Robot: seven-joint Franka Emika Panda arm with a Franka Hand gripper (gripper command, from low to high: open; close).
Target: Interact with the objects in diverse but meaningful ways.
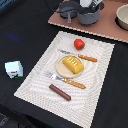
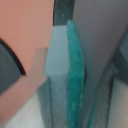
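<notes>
The claw (image 1: 86,4) hangs at the far edge of the exterior view, right over the grey handled pot (image 1: 85,13) on the brown board (image 1: 107,25); I cannot tell whether its jaws are apart or together, since the wrist view shows only blurred grey and teal surfaces pressed close to the lens. The pot is the nearest thing to it by far, its handle (image 1: 69,16) pointing toward the exterior view's left. The rest lies nearer the camera on the striped placemat (image 1: 35,80): red tomato (image 1: 79,43), yellow ridged bread piece (image 1: 74,63) on the round plate (image 1: 62,67), brown sausage (image 1: 60,92) lying slantwise. The milk carton (image 1: 14,69) sits apart on the dark counter (image 1: 25,30). A knife (image 1: 82,57) and fork (image 1: 67,80) flank the plate and would crowd any approach to the bread.
</notes>
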